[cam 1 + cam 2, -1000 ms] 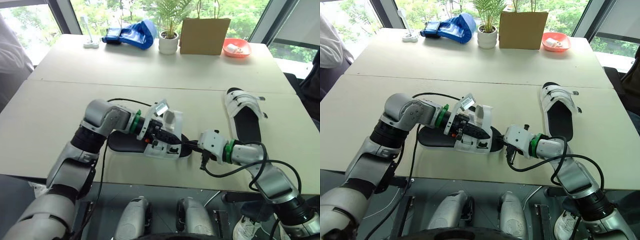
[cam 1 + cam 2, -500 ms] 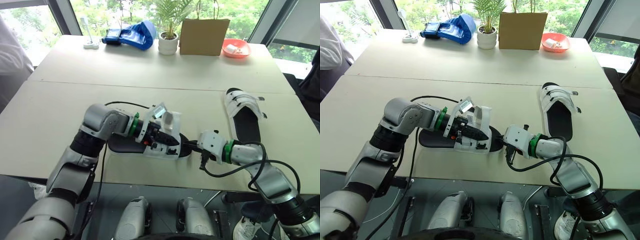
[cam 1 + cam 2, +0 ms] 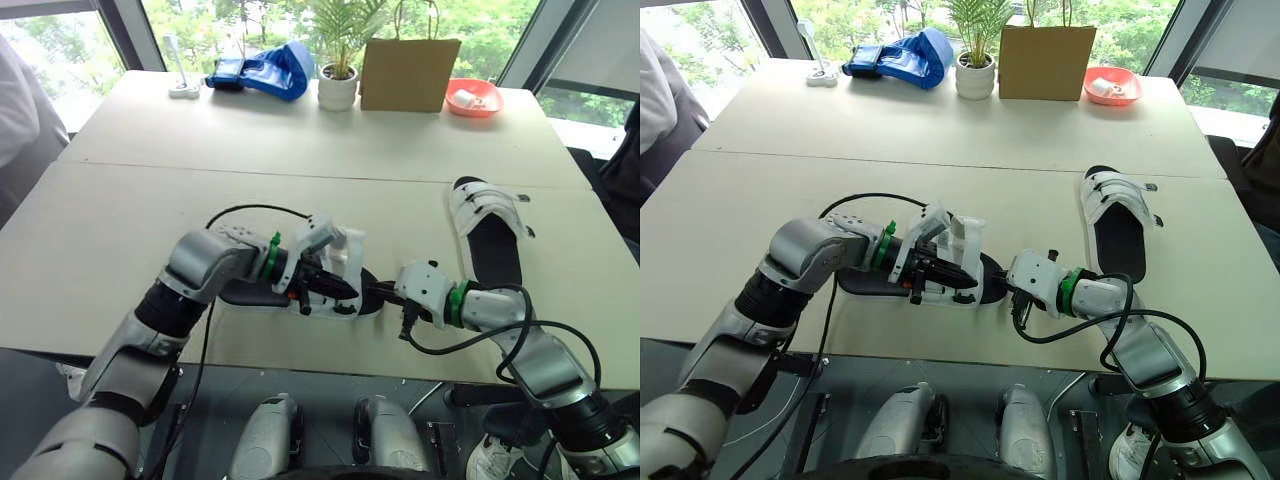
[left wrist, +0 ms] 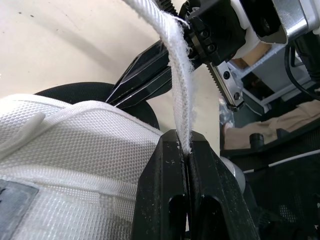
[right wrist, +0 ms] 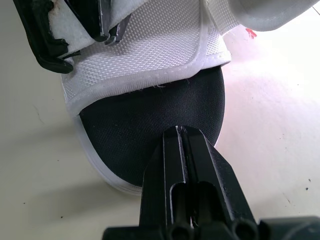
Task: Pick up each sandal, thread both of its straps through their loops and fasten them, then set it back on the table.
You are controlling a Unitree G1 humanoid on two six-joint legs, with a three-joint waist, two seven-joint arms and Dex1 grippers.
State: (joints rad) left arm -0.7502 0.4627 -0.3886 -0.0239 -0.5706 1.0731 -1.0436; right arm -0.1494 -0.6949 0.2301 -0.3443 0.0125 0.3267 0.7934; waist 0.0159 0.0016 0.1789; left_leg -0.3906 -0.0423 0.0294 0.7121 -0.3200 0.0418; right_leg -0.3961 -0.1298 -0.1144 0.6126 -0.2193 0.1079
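A sandal with a black sole and white straps lies near the table's front edge. My left gripper is over its toe end, shut on a white strap that runs up between the fingers. My right gripper comes in from the right and is shut, its tips resting on the toe end of the black insole. The white upper sits just beyond the right fingertips. A second sandal, with its straps lying across it, rests flat to the right.
Along the far edge stand a blue bag, a potted plant, a brown paper bag, a red dish and a small white stand. A person's sleeve shows at the left edge.
My left gripper has dropped lower and turned toward the sandal's toe, taking the strap down with it. The right gripper has stayed on the toe end.
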